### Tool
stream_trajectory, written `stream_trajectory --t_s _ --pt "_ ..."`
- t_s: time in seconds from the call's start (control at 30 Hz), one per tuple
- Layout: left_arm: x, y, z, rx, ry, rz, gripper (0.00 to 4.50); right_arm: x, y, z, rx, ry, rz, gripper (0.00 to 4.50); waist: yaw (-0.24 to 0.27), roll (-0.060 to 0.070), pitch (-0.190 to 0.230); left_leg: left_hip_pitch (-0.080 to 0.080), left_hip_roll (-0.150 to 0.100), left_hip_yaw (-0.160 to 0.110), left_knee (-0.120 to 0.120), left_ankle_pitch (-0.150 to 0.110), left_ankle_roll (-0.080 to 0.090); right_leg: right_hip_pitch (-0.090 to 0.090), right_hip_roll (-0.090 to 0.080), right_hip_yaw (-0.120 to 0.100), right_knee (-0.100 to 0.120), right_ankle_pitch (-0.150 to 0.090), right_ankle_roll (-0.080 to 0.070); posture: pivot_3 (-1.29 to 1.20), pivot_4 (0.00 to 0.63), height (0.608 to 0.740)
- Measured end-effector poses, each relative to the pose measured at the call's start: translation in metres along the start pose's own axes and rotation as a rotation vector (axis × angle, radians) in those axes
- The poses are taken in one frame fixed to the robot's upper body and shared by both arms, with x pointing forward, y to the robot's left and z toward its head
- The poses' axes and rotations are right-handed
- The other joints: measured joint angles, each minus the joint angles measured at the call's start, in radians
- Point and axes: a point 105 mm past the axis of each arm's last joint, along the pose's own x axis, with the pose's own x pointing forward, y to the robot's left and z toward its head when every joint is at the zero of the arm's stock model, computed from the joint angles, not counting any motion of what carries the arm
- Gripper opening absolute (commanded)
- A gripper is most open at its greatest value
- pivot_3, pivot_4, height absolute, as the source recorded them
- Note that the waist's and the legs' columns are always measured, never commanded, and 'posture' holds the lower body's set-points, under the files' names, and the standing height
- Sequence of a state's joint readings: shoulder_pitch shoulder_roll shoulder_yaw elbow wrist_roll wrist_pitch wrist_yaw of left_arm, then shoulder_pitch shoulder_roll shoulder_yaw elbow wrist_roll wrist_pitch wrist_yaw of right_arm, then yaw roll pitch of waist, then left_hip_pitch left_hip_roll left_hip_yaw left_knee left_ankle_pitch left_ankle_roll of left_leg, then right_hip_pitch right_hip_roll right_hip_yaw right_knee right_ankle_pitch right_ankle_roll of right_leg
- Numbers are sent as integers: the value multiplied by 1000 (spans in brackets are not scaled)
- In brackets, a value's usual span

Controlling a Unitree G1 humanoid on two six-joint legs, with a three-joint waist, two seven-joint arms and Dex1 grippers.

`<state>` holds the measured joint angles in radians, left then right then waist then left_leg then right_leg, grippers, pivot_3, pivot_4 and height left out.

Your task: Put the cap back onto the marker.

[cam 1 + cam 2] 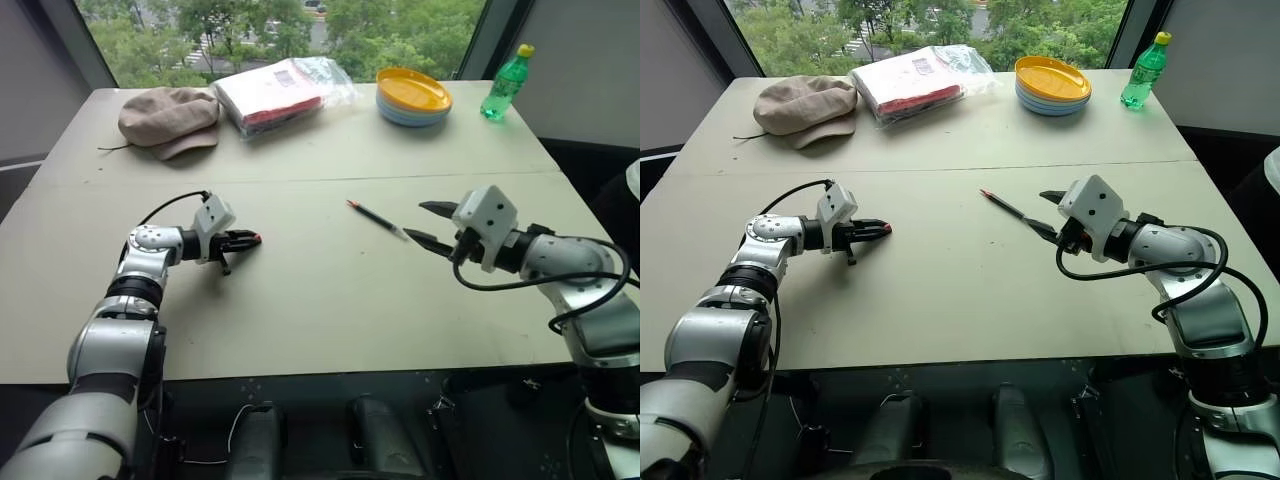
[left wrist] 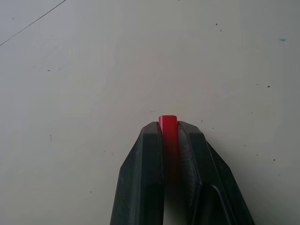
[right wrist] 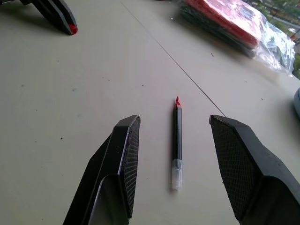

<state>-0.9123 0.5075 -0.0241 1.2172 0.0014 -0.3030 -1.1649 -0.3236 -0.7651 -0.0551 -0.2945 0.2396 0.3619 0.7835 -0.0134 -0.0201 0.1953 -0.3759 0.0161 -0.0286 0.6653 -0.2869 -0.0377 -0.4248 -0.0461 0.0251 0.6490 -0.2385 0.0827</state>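
Left wrist view: your left claw pinches the glossy red cap, mostly hidden; right wrist view: right claw wide, still above and short of slim dark marker on matte tabletop

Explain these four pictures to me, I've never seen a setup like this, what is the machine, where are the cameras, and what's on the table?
This is a humanoid robot with two arms, each ending in a two-fingered black hand. The two wide pictures come from cameras in its head, looking down over a pale table. The two close-ups come from cameras on its wrists, looking along the fingers.

The left hand is shut on a tiny red cap. The right hand is open, its fingers still above and short of a thin dark marker lying on the table with its red tip pointing away.

At the far edge lie a beige hat, a plastic-wrapped package, a stack of plates and a green bottle.
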Motion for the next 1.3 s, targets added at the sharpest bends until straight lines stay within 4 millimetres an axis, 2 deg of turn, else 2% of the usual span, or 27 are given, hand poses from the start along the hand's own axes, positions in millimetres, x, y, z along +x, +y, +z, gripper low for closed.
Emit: stream_trajectory --t_s 0.27,0.43,0.6,0.83,1.1,1.3 --pt "-8 -3 1 33 -21 -25 39 5 -7 5 -9 -26 1 2397 -6 0 0 0 0 0 0 0 0 0 0 0 0 0 0 0 150 740" --pt "-21 -3 20 95 -114 -23 39 24 -13 -4 84 -55 20 2397 -4 0 0 0 0 0 0 0 0 0 0 0 0 0 0 0 150 740" --pt "-38 -19 37 116 -209 18 39 46 -25 -18 174 -71 48 2397 -7 0 0 0 1 0 0 0 0 0 0 0 0 0 0 0 150 740" --pt "-58 -44 59 112 -251 87 39 73 -27 -45 214 -40 97 2397 -5 0 0 0 0 0 0 0 0 0 -1 0 0 0 0 0 150 740" --pt "-68 -56 54 81 -229 157 39 94 -24 -57 238 -23 117 2397 -7 1 1 0 1 0 -1 0 0 0 -1 1 0 0 -1 0 150 740" --pt "-71 -55 54 84 -220 187 39 101 -21 -66 244 8 125 2397 -7 1 1 0 0 0 -1 0 0 0 -1 1 0 0 -1 0 150 740"
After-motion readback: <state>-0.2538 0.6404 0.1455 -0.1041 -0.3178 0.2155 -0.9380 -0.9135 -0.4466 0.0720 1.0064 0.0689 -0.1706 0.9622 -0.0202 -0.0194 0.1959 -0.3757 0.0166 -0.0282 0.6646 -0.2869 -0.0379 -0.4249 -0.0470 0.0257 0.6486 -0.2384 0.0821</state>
